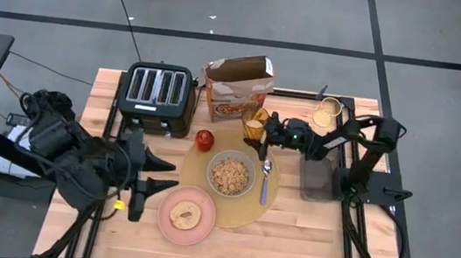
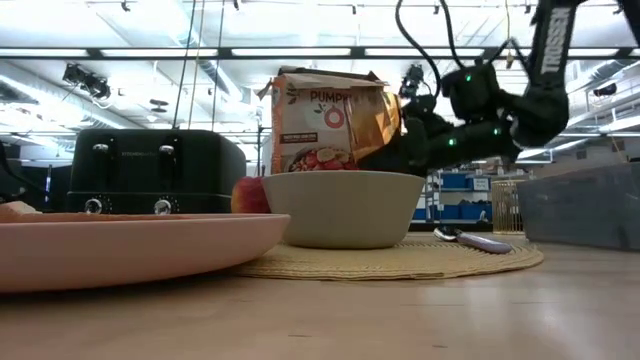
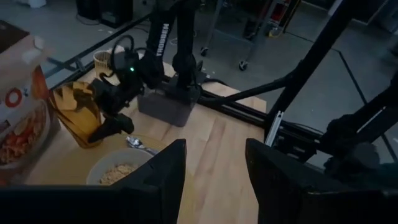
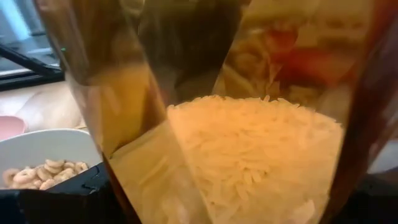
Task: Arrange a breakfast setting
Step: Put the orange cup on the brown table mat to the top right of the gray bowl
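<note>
- Pink plate with bread lay nearest.
- Right gripper clamped tilted amber glass; slip risked hitting bowl.
- Left gripper waited, fingers apart.

Grey floor crossed by black tape lines; ceiling strip lights overhead.

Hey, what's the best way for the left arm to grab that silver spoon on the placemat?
Probably from straight above, pinching across the narrow handle of the silver spoon. It lies flat on the placemat, beside the cream bowl, so the open left gripper should close crosswise.
</note>
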